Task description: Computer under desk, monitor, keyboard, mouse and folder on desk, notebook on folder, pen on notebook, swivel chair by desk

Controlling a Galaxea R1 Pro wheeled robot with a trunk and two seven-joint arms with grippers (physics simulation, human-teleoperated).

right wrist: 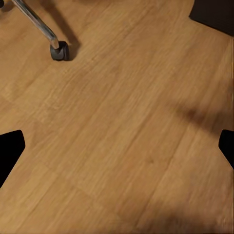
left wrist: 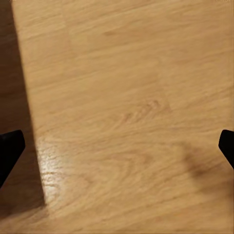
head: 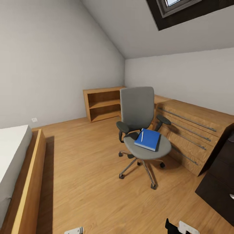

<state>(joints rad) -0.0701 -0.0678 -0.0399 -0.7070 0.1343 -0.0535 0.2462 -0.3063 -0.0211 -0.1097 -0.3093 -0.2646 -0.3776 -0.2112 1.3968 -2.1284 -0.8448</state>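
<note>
Two end effectors (left wrist: 117, 146) (right wrist: 117, 146) spread wide, empty, above bare floor (head: 87, 175) beside swivel chair (head: 139, 130).

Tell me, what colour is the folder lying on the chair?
Bright blue folder, clearest in the head view.

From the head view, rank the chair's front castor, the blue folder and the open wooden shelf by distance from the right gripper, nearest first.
1. Front castor of the swivel chair, on the floor just ahead of the right gripper.
2. Blue folder, on the chair seat, with the pen on it.
3. Open wooden shelf, against the far wall.
</note>
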